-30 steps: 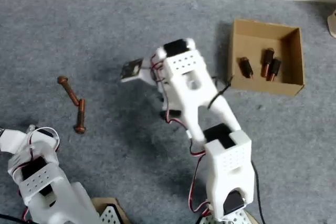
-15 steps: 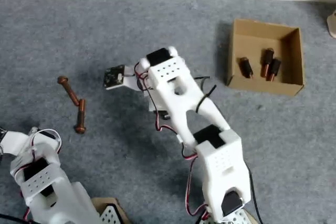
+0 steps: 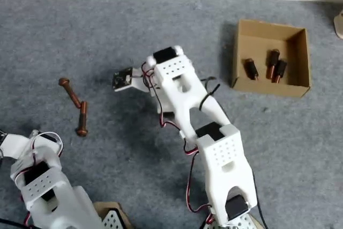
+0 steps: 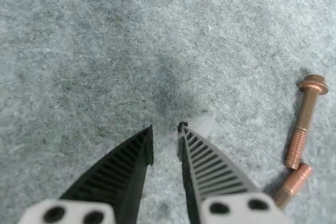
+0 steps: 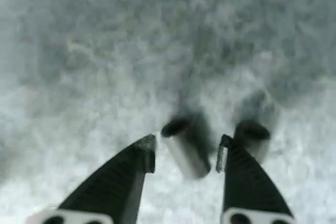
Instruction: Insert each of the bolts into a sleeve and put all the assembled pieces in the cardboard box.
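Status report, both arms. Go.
Left jaws open, empty, beside two copper bolts. Right jaws open, grey metal sleeve between them, second sleeve alongside. Nothing blocking.

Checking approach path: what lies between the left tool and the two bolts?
Only bare grey mat lies between the left tool and the bolts, as the left wrist view shows.

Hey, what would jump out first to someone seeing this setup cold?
The big white right arm stretched across the middle of the grey mat, its open gripper framing a sleeve. Then the cardboard box at the far right with three pieces inside, and two copper bolts lying at the left.
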Tool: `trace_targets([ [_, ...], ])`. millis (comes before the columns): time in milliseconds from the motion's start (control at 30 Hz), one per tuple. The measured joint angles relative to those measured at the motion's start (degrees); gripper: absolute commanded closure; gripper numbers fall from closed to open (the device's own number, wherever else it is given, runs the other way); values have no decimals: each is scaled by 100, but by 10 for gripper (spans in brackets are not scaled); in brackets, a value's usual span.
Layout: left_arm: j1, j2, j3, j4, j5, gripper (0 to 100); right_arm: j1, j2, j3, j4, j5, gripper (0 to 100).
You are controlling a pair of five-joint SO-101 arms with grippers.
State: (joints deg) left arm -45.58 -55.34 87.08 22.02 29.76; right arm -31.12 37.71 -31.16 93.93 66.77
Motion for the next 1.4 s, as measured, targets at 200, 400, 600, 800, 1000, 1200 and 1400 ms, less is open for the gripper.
trace_targets([
  [200, 0, 0, 0, 0, 0, 913, -18, 0, -466, 404, 9, 814],
  [400, 0, 0, 0, 0, 0, 913, 105, 0, -484, 413, 9, 814],
  [600, 0, 0, 0, 0, 0, 913, 343, 0, -299, 422, 141, 814],
  [800, 0, 0, 0, 0, 0, 913, 360, -35, 695, -18, 316, 814],
  [1000, 0, 0, 0, 0, 0, 913, 343, -44, 1222, -422, 325, 814],
  [1200, 0, 0, 0, 0, 0, 913, 132, -114, 1459, -563, 325, 814],
  [1400, 0, 0, 0, 0, 0, 913, 79, -35, 1389, -624, -79, 814],
])
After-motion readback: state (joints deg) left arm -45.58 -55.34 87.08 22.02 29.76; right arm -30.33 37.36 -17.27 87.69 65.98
